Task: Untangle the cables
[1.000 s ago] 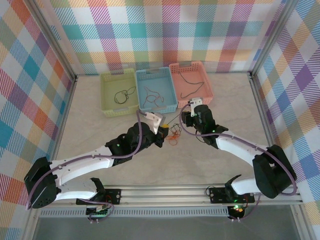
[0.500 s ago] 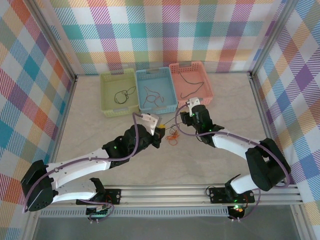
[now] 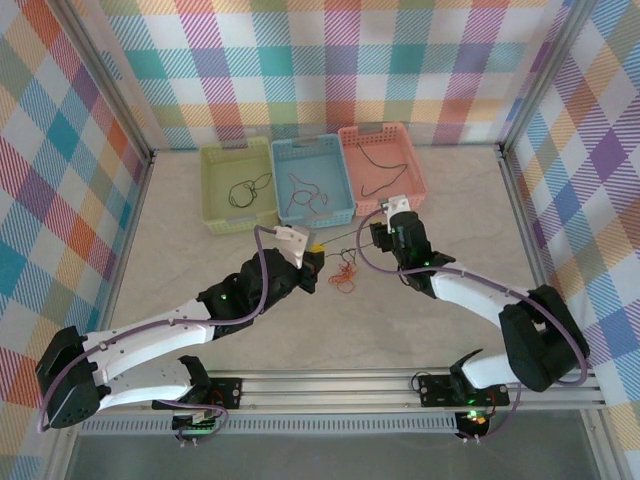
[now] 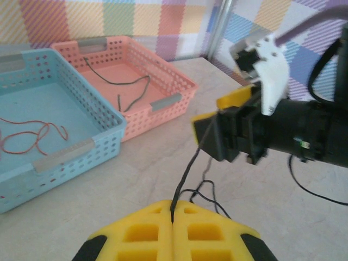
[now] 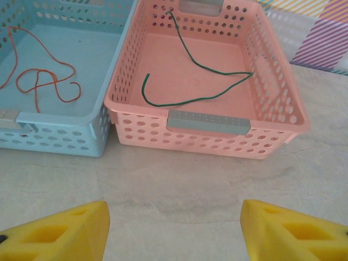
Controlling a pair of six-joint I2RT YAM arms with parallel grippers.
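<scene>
My left gripper (image 4: 173,205) is shut on a thin black cable (image 4: 187,168), which runs up from its yellow fingertips to the underside of my right gripper (image 4: 220,107). More of that cable loops on the table behind the fingers. From above, the left gripper (image 3: 311,253) and the right gripper (image 3: 379,233) face each other, with the black cable (image 3: 340,239) strung between them. A small orange tangle of cables (image 3: 345,272) lies on the table just below. My right gripper (image 5: 174,217) stands open, with bare table between its fingers.
Three baskets stand in a row at the back: green (image 3: 210,190) with a dark cable, blue (image 5: 54,141) with a red-orange cable (image 5: 43,81), pink (image 5: 206,138) with a green cable (image 5: 196,81). The pink basket is just ahead of the right gripper.
The right gripper's jaws have opened wider. The left gripper has drawn slightly left and back with the black cable in it.
</scene>
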